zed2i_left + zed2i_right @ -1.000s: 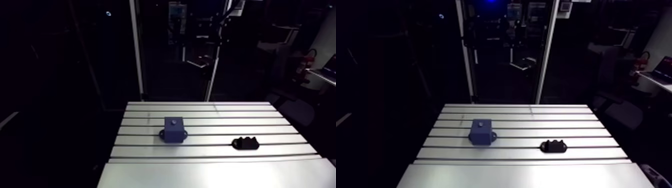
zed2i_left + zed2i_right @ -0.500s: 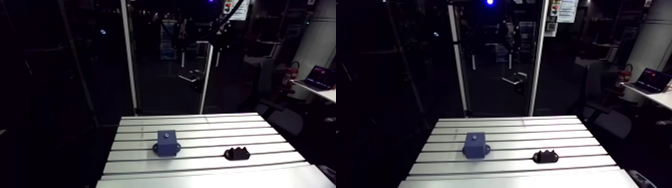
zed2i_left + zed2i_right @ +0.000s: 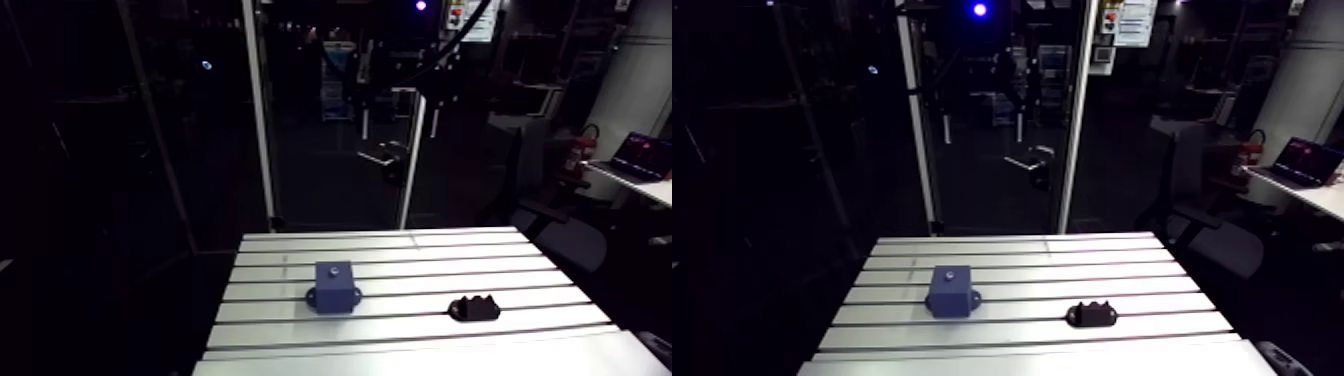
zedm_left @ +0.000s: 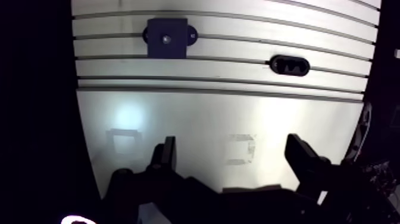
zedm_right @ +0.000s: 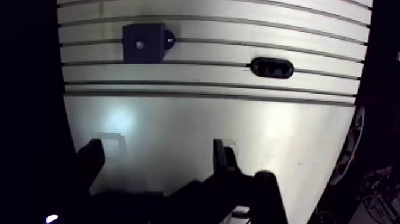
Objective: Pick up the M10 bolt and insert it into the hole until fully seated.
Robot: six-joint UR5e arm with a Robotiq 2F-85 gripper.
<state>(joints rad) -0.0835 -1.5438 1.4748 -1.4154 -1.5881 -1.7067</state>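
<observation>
Gripper (image 4: 232, 150) is set open, empty; holder (image 4: 290, 65) is seen well ahead, right of block (image 4: 167, 38), lengthwise left-right; bolt not discernible

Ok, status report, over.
Gripper open, empty, above table. Blue block and black holder ahead, untouched. Bolt not made out. Nothing in the way.

the table (image 4: 208, 119) is gleaming silver-grey, dark parallel slot lines striping part of it. the block (image 3: 335, 285) is showing dark blue with a pale dot on top. the small holder (image 3: 474, 308) and gripper (image 4: 232, 152) are looking black.
</observation>
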